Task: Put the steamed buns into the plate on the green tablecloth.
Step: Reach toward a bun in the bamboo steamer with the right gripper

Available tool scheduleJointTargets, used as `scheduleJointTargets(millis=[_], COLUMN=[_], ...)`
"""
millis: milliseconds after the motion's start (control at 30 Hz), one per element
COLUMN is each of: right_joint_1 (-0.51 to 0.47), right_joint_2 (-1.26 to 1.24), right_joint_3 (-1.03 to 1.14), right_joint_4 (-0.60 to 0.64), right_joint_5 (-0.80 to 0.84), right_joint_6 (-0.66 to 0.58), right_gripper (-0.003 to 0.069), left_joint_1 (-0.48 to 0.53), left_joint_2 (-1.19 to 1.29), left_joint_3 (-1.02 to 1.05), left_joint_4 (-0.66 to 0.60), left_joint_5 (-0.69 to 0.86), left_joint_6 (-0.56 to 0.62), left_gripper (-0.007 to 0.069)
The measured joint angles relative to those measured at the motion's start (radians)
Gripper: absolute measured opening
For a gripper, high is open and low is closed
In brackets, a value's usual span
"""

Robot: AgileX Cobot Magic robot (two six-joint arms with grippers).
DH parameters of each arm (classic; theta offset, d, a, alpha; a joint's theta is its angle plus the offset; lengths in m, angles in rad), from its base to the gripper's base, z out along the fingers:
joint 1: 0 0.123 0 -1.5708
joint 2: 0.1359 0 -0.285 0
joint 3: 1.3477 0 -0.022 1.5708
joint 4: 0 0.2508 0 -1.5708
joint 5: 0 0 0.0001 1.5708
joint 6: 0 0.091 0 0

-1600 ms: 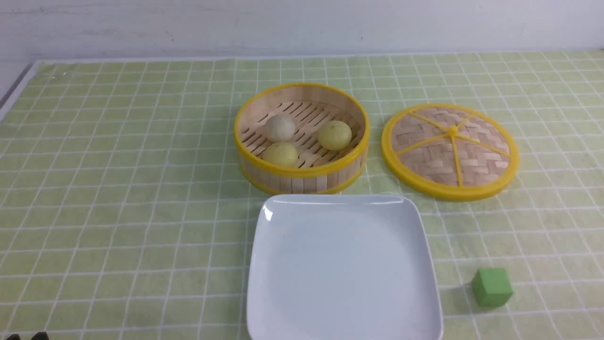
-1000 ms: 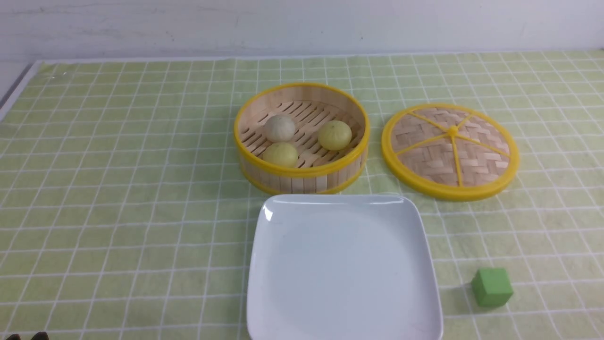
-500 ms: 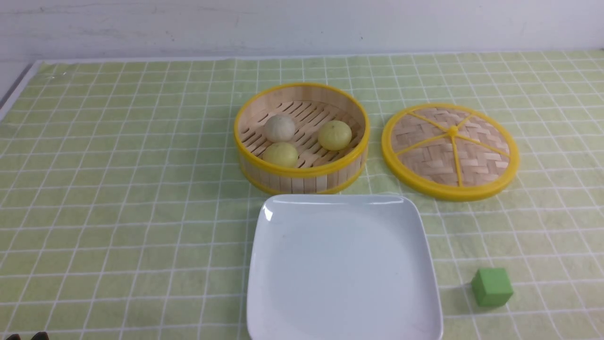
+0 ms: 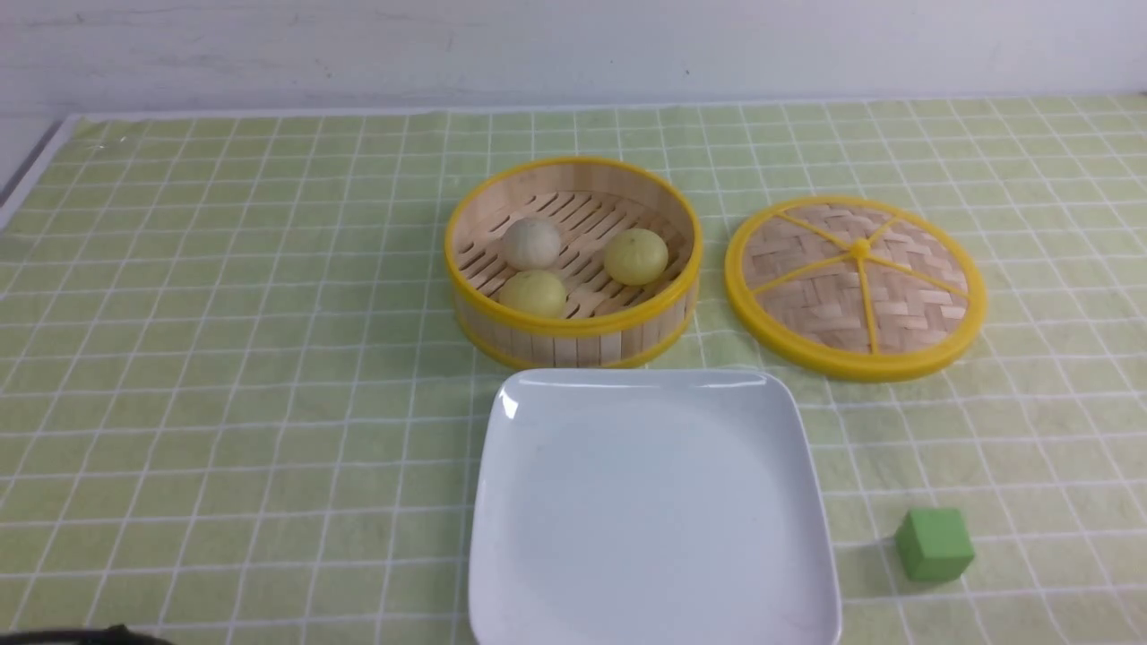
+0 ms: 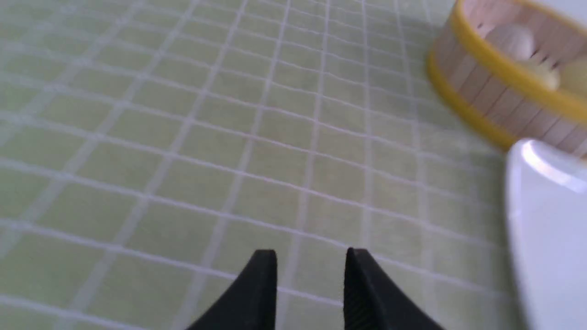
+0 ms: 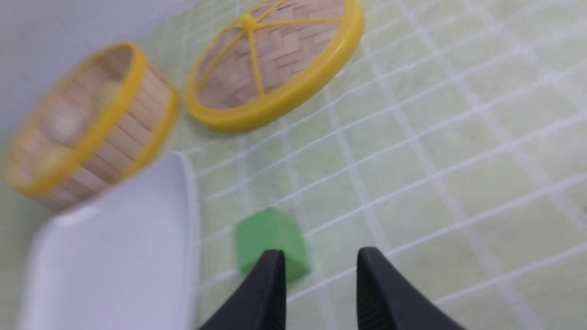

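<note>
Sitting in steamer basket, steamed buns well apart from left gripper, right gripper, both spread

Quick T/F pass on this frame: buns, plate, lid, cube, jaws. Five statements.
1. All three steamed buns sit in the steamer basket. True.
2. The plate holds one bun. False: the plate is bare.
3. The woven lid lies on the tablecloth, to the robot's right of the basket. True.
4. The green cube sits inside the basket. False: the green cube sits on the tablecloth, right of the plate.
5. The right jaws grip the cube. False: both arms' jaws stand open, holding nothing.
</note>
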Motion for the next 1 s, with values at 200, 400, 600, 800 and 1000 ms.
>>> scheduleJointTargets(millis=[200, 400, 600, 800, 1000], right_joint_1=[0.0, 0.0, 0.0, 0.0, 0.088], right_joint_2=[0.0, 0.0, 0.069, 0.497, 0.909], right_joint_3=[0.005, -0.03, -0.262, -0.504, -0.604], right_joint_4=[0.218, 0.221, 0.079, -0.148, 0.201], right_joint_5=[-0.004, -0.061, -0.004, 0.32, 0.445], right_joint_6=[0.127, 0.025, -0.231, -0.333, -0.651], right_gripper=[0.024, 0.0206, 0.0036, -0.0006, 0.0001], left_joint_1=[0.0, 0.0, 0.0, 0.0, 0.0], left_joint_2=[0.0, 0.0, 0.007, 0.313, 0.663], left_joint_3=[0.007, 0.007, -0.114, -0.359, -0.511], left_joint_4=[-0.363, -0.387, -0.361, -0.219, -0.163], left_joint_5=[-0.005, -0.114, -0.058, 0.315, 0.54], left_joint_6=[-0.376, -0.414, -0.259, -0.071, 0.141], left_gripper=[0.0241, 0.0241, 0.0152, 0.0002, 0.0002])
